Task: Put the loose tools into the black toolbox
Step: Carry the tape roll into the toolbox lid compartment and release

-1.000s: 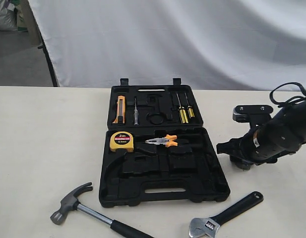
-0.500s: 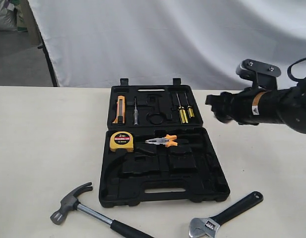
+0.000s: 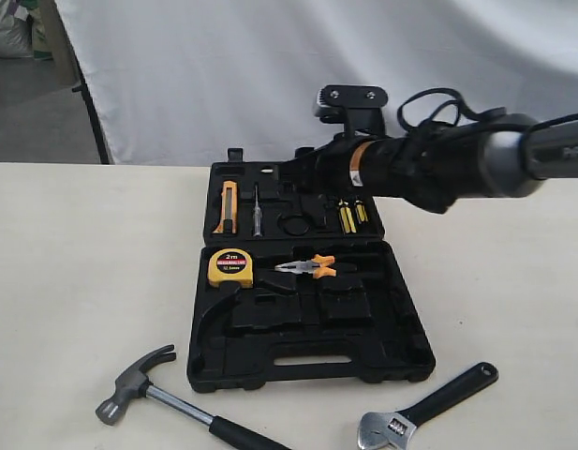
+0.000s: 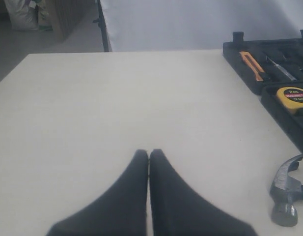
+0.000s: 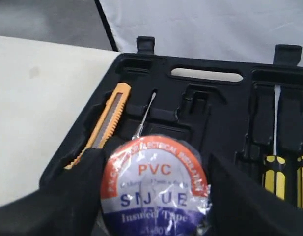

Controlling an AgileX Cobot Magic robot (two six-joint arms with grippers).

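Observation:
The black toolbox (image 3: 270,361) lies open in the middle of the table. My right gripper (image 3: 303,173) hovers above its far half, shut on the small tape roll (image 5: 155,184), whose PVC label faces the right wrist camera; the exterior view hides the roll behind the gripper. The claw hammer (image 3: 139,380) lies on the table in front of the box at the left, and the adjustable wrench (image 3: 424,408) at the front right. My left gripper (image 4: 149,153) is shut on nothing over bare table, well left of the hammer head (image 4: 286,189).
The far half holds an orange utility knife (image 3: 225,206), a thin tester screwdriver (image 3: 257,214) and yellow-handled screwdrivers (image 3: 349,214), with a round recess (image 3: 293,223) between them. A yellow tape measure (image 3: 230,267) and orange-handled pliers (image 3: 309,267) sit in the near half. A white backdrop hangs behind.
My right arm has swung up from the table's right side and leftward, and now reaches over the toolbox's far half. The tools on the table have not moved.

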